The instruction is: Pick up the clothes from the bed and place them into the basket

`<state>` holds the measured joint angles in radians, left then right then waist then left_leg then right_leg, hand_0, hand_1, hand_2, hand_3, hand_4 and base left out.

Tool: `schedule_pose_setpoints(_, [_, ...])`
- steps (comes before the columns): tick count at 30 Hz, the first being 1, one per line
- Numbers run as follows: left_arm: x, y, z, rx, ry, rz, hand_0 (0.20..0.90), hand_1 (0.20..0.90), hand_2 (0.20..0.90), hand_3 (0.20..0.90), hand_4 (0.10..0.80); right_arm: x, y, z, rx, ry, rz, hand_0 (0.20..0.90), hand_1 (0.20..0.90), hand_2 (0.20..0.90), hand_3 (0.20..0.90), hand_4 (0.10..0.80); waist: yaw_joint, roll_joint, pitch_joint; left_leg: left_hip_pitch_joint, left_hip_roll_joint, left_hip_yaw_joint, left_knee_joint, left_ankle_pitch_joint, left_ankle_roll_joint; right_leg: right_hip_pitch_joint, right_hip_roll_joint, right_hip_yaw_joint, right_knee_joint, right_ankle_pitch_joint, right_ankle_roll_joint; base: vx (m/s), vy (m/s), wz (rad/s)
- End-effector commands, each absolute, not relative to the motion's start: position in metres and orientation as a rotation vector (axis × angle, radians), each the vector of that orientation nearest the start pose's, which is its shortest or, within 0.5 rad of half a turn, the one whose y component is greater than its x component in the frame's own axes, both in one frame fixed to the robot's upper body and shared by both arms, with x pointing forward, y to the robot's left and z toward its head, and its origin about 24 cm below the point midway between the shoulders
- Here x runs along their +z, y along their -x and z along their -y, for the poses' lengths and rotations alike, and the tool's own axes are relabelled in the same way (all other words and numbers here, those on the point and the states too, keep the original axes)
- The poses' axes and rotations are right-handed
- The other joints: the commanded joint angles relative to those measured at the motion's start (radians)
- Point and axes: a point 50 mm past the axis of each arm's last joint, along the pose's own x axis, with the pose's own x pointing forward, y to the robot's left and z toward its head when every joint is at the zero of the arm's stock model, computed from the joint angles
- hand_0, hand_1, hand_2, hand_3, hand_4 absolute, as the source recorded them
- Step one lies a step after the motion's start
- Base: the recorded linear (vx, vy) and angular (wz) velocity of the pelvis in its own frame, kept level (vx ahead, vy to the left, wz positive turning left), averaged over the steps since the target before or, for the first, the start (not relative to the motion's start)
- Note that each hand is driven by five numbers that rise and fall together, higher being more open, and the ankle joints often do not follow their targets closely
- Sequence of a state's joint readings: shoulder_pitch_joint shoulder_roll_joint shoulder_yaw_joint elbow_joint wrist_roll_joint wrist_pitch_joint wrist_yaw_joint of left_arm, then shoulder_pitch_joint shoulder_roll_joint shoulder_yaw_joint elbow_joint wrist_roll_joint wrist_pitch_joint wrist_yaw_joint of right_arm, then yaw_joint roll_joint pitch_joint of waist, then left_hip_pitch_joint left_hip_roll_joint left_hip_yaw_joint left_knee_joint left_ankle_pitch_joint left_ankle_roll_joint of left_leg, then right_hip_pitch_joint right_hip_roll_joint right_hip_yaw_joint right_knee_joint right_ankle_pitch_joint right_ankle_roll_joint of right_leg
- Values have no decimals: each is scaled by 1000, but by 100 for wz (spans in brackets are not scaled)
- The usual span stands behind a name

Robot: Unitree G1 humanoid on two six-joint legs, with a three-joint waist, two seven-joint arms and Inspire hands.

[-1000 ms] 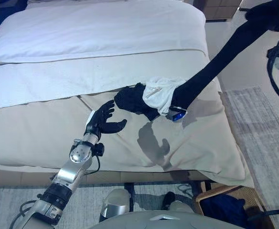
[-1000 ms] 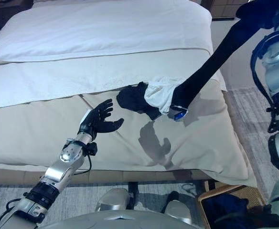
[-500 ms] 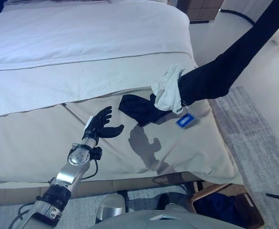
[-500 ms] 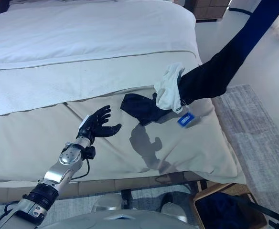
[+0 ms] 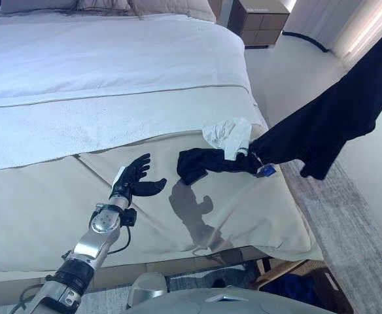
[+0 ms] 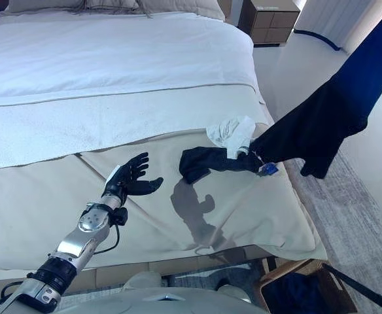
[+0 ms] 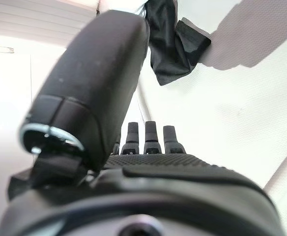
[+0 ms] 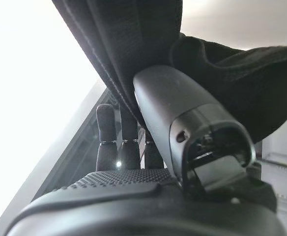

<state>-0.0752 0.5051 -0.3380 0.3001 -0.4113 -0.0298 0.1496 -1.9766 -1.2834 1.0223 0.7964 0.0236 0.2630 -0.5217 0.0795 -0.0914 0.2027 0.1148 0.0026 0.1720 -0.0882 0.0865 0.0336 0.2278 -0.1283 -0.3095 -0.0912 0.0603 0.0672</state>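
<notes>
A long dark garment stretches from the bed up and off to the upper right. Its lower end still lies on the beige cover, with a blue tag at the bed's edge. In the right wrist view my right hand is shut on this dark cloth, pinched between thumb and fingers. A crumpled white cloth lies on the bed against the garment. My left hand hovers open just left of the garment's end, fingers straight.
A wicker basket with dark clothes in it stands on the floor below the bed's right corner. A grey rug lies beside the bed. A nightstand stands at the far right.
The camera has shifted. The dark garment has been drawn rightwards, its end sliding towards the bed's right edge. The white cloth now rests on the bed. My left hand has stayed in place.
</notes>
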Motion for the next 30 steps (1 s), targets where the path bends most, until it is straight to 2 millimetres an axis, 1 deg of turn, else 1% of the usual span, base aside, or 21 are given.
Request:
schedule_pose_setpoints(1, [7, -248, -221, -28, -185, -197, 900, 900, 900, 900, 800, 535, -228, 309, -1254, 1229, 794, 300, 300, 300, 200, 100, -4, -30, -198, 7, 8, 1, 6, -123, -68, -104, 20, 5, 43, -57, 38, 30, 11, -13])
schedule_pose_setpoints(4, [7, -250, -219, -38, -187, -200, 900, 900, 900, 900, 800, 520, -248, 305, -1172, 1300, 737, 300, 300, 300, 200, 100, 4, -29, -197, 6, 9, -1, 7, -122, -68, -101, 19, 1, 39, -56, 37, 22, 0, -19])
schedule_pose_setpoints(9, [7, -253, -217, -44, -190, -201, 900, 900, 900, 900, 800, 495, -273, 308, -1045, 1331, 651, 300, 300, 300, 200, 100, 11, -26, -192, 7, 8, -3, 7, -123, -67, -98, 17, -2, 34, -53, 38, 1, -2, -1])
schedule_pose_setpoints(14, [7, -256, -215, -45, -192, -202, 900, 900, 900, 900, 800, 468, -295, 306, -867, 1210, 622, 300, 300, 300, 200, 100, 11, -16, -185, 13, 8, -5, 7, -124, -66, -91, 15, -4, 29, -50, 37, 2, -7, -3])
schedule_pose_setpoints(15, [6, -256, -214, -45, -191, -202, 900, 900, 900, 900, 800, 461, -300, 305, -832, 1182, 613, 300, 300, 300, 200, 100, 11, -12, -183, 13, 8, -6, 6, -124, -66, -91, 15, -3, 27, -49, 37, 0, 0, 0])
schedule_pose_setpoints(16, [6, -256, -214, -44, -189, -201, 900, 900, 900, 900, 800, 449, -307, 304, -770, 1157, 591, 300, 300, 300, 200, 100, 9, -9, -181, 13, 8, -6, 7, -123, -66, -91, 15, -2, 27, -48, 36, 0, 0, 0])
schedule_pose_setpoints(17, [6, -257, -214, -43, -190, -199, 900, 900, 900, 900, 800, 440, -311, 304, -732, 1157, 568, 300, 300, 300, 200, 100, 8, -7, -179, 13, 9, -6, 7, -124, -66, -92, 14, -2, 27, -48, 36, 0, 0, 0])
schedule_pose_setpoints(19, [6, -257, -214, -42, -190, -197, 900, 900, 900, 900, 800, 431, -316, 303, -686, 1144, 539, 300, 300, 300, 200, 100, 7, -6, -176, 13, 10, -4, 6, -123, -65, -92, 13, -2, 26, -48, 36, 0, 0, 0])
schedule_pose_setpoints(21, [6, -257, -213, -41, -195, -197, 900, 900, 900, 900, 800, 416, -322, 304, -631, 1131, 491, 300, 300, 300, 200, 100, 6, -7, -174, 12, 11, -4, 7, -122, -66, -94, 12, -2, 27, -47, 36, -12, -8, -2])
schedule_pose_setpoints(22, [6, -258, -213, -40, -194, -195, 900, 900, 900, 900, 800, 407, -326, 305, -585, 1133, 443, 300, 300, 300, 200, 100, 4, -5, -171, 11, 11, -3, 7, -122, -66, -96, 11, -2, 29, -47, 35, -33, -8, 1])
schedule_pose_setpoints(23, [6, -258, -214, -34, -191, -194, 900, 900, 900, 900, 800, 388, -331, 308, -534, 1157, 370, 300, 300, 300, 200, 100, 0, -2, -166, 12, 12, -2, 8, -122, -65, -96, 10, 0, 28, -46, 34, -32, -8, 4])
schedule_pose_setpoints(25, [6, -258, -214, -28, -191, -195, 900, 900, 900, 900, 800, 371, -336, 312, -483, 1161, 300, 300, 300, 300, 200, 100, -2, 0, -163, 12, 13, 0, 8, -121, -63, -96, 9, 1, 29, -45, 33, -11, -3, 2])
schedule_pose_setpoints(27, [7, -258, -215, -20, -188, -194, 900, 900, 900, 900, 800, 343, -340, 316, -413, 1164, 217, 300, 300, 300, 200, 100, -6, 4, -155, 14, 15, 2, 9, -120, -62, -98, 8, 3, 31, -44, 33, 0, 0, 0])
schedule_pose_setpoints(30, [6, -256, -218, -5, -186, -196, 900, 900, 900, 900, 800, 316, -343, 316, -339, 1171, 161, 300, 300, 300, 200, 100, -9, 8, -149, 15, 17, 3, 8, -118, -61, -98, 8, 6, 31, -43, 31, 0, 0, 0])
